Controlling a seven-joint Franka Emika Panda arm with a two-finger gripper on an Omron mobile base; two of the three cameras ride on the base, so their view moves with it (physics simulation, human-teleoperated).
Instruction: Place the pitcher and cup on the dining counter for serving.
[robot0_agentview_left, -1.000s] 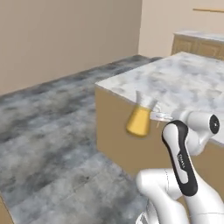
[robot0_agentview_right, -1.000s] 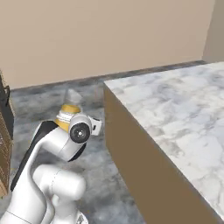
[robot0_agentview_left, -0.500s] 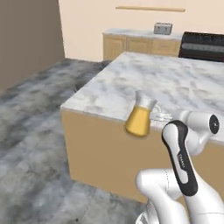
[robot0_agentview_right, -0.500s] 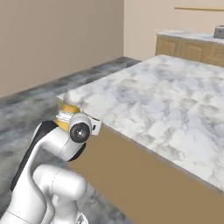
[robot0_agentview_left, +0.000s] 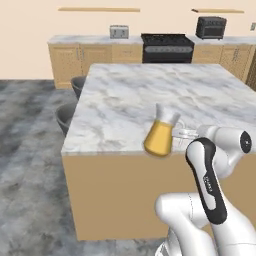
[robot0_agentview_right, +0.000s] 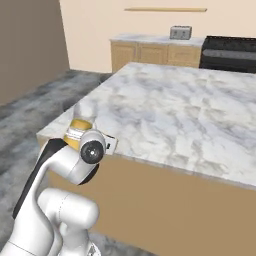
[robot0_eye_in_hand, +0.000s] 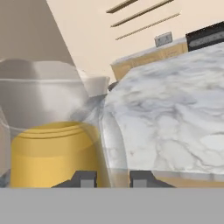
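Pitcher (robot0_agentview_left: 161, 134), clamped in the gripper (robot0_agentview_left: 179, 133), should travel upright toward twelve o'clock, clearing the dining counter (robot0_agentview_left: 150, 95) edge before lowering.

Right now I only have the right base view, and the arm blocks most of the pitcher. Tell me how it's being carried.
Observer: The left base view shows the pitcher upright, with the gripper shut on its side from the right.
Operator: Report whether it's resting on the dining counter.
Observer: Not clearly. Its orange base overlaps the near edge of the dining counter, hanging in front of the marble lip.
Operator: Give me the liquid level.
Observer: In the hand view the yellow fill reaches about halfway up the glass.
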